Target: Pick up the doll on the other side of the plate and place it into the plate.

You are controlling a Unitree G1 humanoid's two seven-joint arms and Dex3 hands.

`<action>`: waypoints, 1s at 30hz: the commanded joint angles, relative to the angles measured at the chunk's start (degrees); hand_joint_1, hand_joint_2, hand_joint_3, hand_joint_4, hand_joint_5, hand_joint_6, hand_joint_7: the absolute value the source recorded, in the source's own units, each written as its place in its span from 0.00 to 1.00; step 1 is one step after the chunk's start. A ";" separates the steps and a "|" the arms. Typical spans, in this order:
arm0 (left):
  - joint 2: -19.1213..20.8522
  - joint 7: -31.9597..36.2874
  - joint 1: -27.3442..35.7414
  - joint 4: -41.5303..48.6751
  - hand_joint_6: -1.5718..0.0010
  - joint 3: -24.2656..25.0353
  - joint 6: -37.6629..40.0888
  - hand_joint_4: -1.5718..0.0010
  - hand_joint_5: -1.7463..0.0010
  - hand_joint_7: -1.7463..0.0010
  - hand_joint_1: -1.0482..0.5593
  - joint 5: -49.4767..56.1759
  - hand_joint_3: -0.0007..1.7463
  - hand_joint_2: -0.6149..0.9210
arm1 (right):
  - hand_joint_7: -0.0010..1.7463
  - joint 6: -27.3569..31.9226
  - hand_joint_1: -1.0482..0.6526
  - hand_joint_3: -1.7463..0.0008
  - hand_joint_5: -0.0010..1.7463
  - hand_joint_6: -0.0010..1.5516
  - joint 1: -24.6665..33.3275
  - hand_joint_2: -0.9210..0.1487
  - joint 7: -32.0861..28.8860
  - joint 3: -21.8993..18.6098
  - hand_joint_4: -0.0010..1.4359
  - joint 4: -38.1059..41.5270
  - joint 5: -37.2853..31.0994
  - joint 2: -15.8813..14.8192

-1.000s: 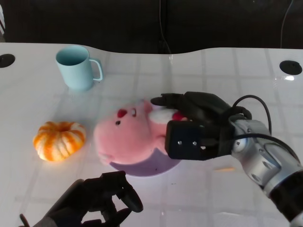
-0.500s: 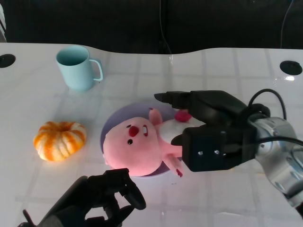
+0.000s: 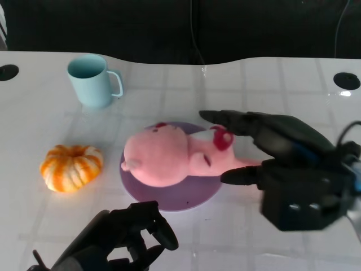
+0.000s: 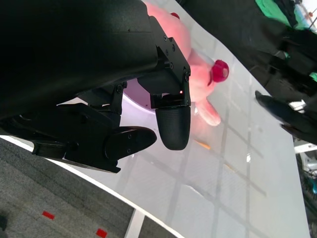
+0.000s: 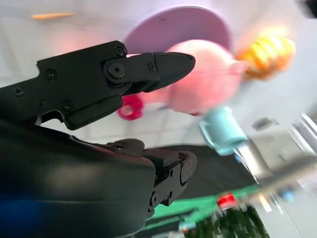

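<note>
Both the left hand and right hand are matte black, with screw-studded shells and rounded fingers.

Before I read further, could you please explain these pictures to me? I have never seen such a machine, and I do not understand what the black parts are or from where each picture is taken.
This is a humanoid robot working at a white table. The black parts are its two robot hands. One picture looks down from its head: the left robot hand is at the lower left, fingers curled in with nothing in them, and the right robot hand is at the lower right, fingers spread. The other two pictures come from cameras at the wrists, behind each hand, so they look tilted.

On the table are a light blue mug, a small orange pumpkin and a purple plate. A pink doll lies on the plate. The right hand's fingers sit on either side of the doll's end but do not seem to close on it.
</note>
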 commanded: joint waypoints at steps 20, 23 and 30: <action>1.72 -0.92 -1.11 -0.02 0.63 2.87 0.53 0.61 0.06 0.26 0.58 -1.97 0.31 0.96 | 0.66 -2.21 0.69 0.26 0.84 0.55 30.46 0.40 -4.08 -13.64 0.58 -14.31 22.44 1.96; 2.41 -1.19 -0.77 -0.28 0.63 3.45 0.22 0.61 0.06 0.27 0.58 -2.26 0.31 0.97 | 0.71 -3.20 0.70 0.23 0.89 0.54 30.57 0.45 -4.98 -12.94 0.58 -12.44 21.29 2.46; 3.70 -1.57 0.02 -0.22 0.62 5.24 -1.06 0.61 0.09 0.29 0.59 -3.41 0.31 0.97 | 0.74 -6.56 0.71 0.18 0.97 0.55 28.86 0.54 -7.04 -10.95 0.59 -8.12 16.15 2.07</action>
